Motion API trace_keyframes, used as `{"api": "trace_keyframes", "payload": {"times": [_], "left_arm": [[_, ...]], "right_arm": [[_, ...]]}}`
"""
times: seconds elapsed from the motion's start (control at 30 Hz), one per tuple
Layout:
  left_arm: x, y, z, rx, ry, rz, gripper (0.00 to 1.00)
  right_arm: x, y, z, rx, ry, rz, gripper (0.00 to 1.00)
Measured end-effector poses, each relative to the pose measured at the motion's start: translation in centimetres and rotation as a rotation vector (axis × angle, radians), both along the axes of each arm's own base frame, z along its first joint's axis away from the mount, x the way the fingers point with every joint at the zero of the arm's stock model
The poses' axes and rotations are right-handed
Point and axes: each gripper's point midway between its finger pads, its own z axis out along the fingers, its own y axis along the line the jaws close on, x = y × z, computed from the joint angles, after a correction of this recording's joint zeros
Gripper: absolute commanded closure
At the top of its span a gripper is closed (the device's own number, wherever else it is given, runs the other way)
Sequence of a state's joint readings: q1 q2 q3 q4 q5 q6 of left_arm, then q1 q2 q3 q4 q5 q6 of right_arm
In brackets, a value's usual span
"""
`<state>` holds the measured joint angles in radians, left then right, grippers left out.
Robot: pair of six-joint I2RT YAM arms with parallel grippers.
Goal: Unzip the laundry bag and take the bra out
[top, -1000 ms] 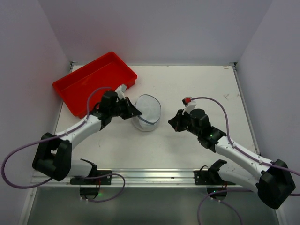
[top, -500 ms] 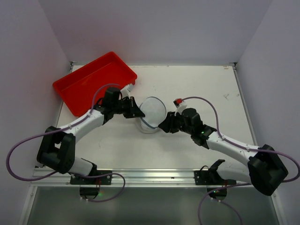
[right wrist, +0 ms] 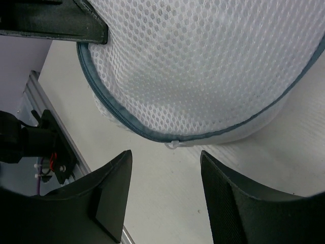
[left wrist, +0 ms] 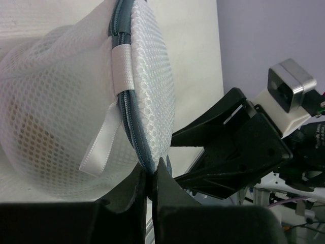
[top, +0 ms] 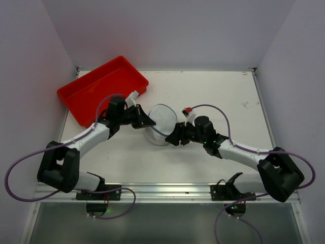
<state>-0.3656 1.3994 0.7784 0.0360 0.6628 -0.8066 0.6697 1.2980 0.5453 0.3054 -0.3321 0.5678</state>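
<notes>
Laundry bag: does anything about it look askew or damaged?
The laundry bag looks tilted, not flat: the left gripper pinches its zip trim. The right gripper is open beside it. No damage visible.

laundry bag — cropped by the top and left edges in the left wrist view, by the top and right edges in the right wrist view.
contents — a dim tan patch behind the mesh, form unreadable.
pale tab on the zip trim — too small to identify.
right gripper — finger bases cut off at the lower edge.
</notes>
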Motion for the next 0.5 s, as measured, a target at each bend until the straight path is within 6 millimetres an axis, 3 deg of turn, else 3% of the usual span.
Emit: {"api": "trace_keyframes", "payload": {"times": [0.33,0.5], "left_arm": [[-0.3,0.0,1.5,-0.104,0.005,0.03,1.0],[-0.8,0.0,2.1,-0.122,-0.002,0.021,1.0]], "right_arm": [[0.3,0.4,1.4,0.063,-0.026,0.043,0.41],[0.5,0.4,1.1,0.073,-0.015,0.056,0.4]]}}
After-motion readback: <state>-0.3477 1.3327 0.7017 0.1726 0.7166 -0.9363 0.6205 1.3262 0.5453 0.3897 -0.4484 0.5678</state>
